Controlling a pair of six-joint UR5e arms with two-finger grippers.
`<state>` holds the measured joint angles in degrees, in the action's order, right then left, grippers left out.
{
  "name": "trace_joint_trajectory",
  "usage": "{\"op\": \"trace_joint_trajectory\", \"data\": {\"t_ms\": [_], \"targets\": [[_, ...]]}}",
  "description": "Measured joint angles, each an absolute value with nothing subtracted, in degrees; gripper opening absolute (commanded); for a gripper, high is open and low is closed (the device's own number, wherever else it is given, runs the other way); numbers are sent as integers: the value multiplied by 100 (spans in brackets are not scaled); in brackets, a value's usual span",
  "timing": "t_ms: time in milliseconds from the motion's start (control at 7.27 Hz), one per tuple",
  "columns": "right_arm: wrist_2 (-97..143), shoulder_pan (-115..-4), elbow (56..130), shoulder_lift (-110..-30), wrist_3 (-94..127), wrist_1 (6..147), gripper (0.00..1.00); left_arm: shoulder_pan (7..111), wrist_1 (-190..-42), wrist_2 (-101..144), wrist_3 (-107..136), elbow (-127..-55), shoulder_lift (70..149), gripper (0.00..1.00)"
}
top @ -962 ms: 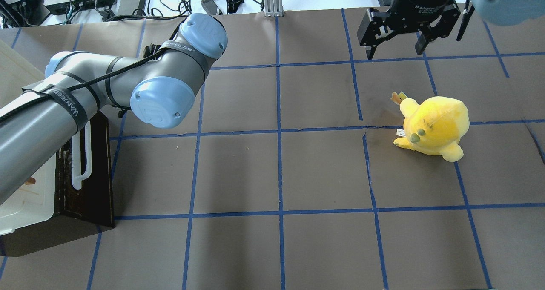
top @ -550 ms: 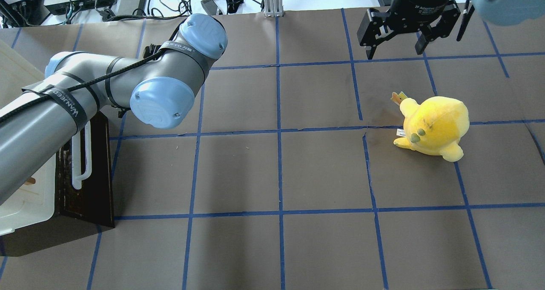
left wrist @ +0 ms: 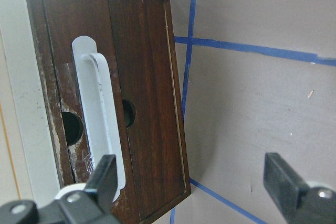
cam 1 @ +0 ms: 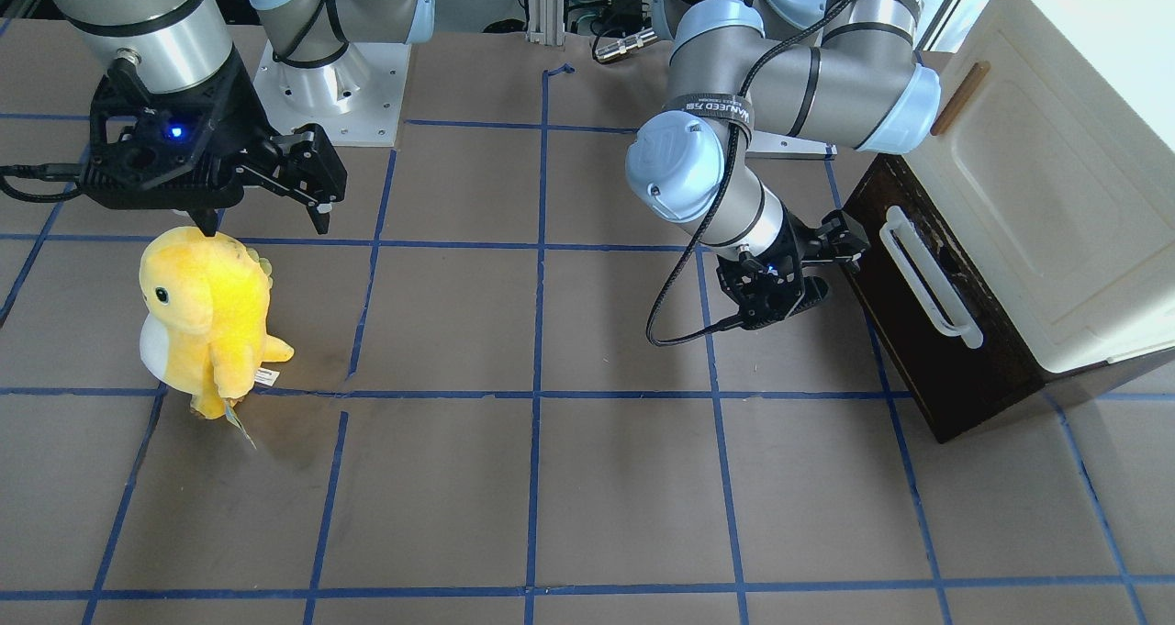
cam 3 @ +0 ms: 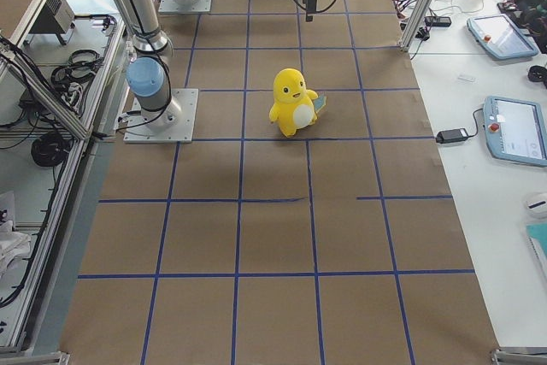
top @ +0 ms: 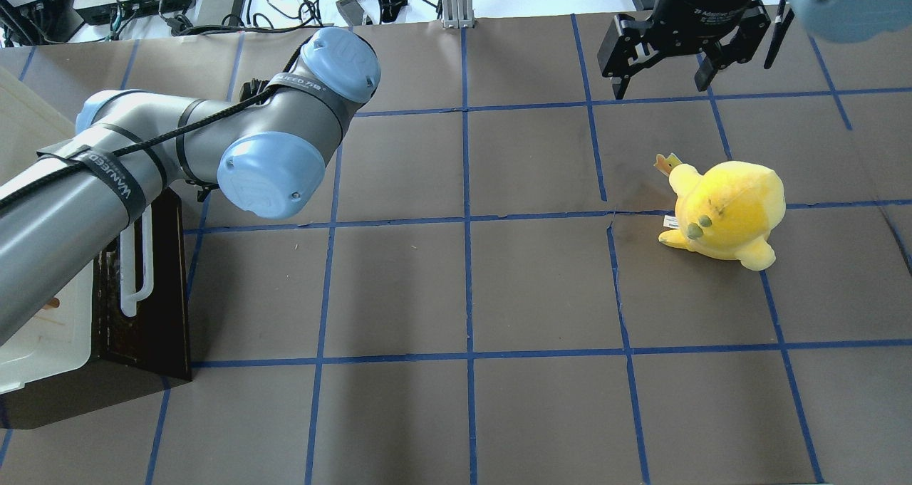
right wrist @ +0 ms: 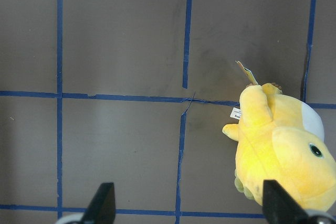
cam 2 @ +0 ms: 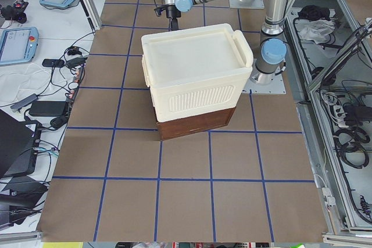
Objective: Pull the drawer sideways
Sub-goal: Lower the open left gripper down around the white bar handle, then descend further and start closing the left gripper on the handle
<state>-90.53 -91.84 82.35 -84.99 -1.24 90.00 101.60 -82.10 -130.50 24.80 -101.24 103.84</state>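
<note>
The left end effector point(left wrist: 194, 182) is spread wide and holds nothing. In the left wrist view one of its fingers point(left wrist: 105, 174) overlaps the end of the white bar handle point(left wrist: 100, 119), and the other stands out over bare bench point(top: 541, 285). In the front-facing view this end effector point(cam 1: 831, 267) points sideways at the dark brown drawer point(cam 1: 918, 331) and sits just beside the front's corner nearest the robot's base. Whether it touches the wood cannot be told. Behind it the left arm point(top: 214, 136) reaches out from the base and folds sharply at the wrist joints, so the last link drops low beside the drawer point(top: 153, 293). The drawer lies at the bench's left end, under a cream-white cabinet point(cam 2: 197, 79), with its front and handle point(cam 1: 927, 281) facing the bench's middle. Two round holes show in the drawer front behind the handle. The drawer's corner farthest from the robot rests close to a blue tape line point(cam 1: 808, 393), and from the front a broad stretch of taped brown squares runs across the bench. The yellow plush toy point(top: 727, 211) stands upright at the far side of that stretch, well apart from the drawer. The right end effector point(top: 661, 86) hangs above the bench near the toy point(right wrist: 283, 150), also spread wide and holding nothing, with the toy off to one side of its fingers.
</note>
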Motion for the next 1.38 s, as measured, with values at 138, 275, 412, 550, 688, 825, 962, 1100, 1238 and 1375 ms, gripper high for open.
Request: {"op": "trace_joint_trajectory", "data": {"t_ms": [138, 275, 412, 550, 688, 825, 962, 1100, 1238, 1375], "targets": [[-9053, -9185, 8235, -8497, -123, 9000, 100, 10122, -8195, -13063, 2493, -10226, 10383, 98], [-9053, -9185, 8235, -8496, -123, 9000, 100, 10045, -8157, -13079, 2512, -10293, 10413, 88], [-9053, -9185, 8235, -8496, -123, 9000, 100, 9966, -8154, -13175, 2530, -10339, 10506, 97], [-9053, -9185, 8236, -8497, -123, 9000, 100, 9925, -8178, -13529, 2569, -10411, 10634, 100], [-9053, -9184, 8236, -8498, -123, 9000, 100, 9911, -8201, -14030, 2619, -10508, 10738, 100], [-9053, -9185, 8236, -8498, -123, 9000, 100, 9908, -8239, -14427, 2623, -10578, 10812, 100], [-9053, -9185, 8236, -8499, -123, 9000, 100, 9906, -8405, -14835, 2616, -10614, 10863, 100], [-9053, -9184, 8235, -8499, -123, 9000, 100, 9906, -8655, -15238, 2641, -10630, 10910, 100], [-9053, -9185, 8235, -8499, -123, 9000, 100, 9906, -8797, -15463, 2662, -10663, 10956, 100], [-9053, -9185, 8235, -8499, -123, 9000, 100, 9902, -8864, -15577, 2675, -10725, 10992, 100]]}}
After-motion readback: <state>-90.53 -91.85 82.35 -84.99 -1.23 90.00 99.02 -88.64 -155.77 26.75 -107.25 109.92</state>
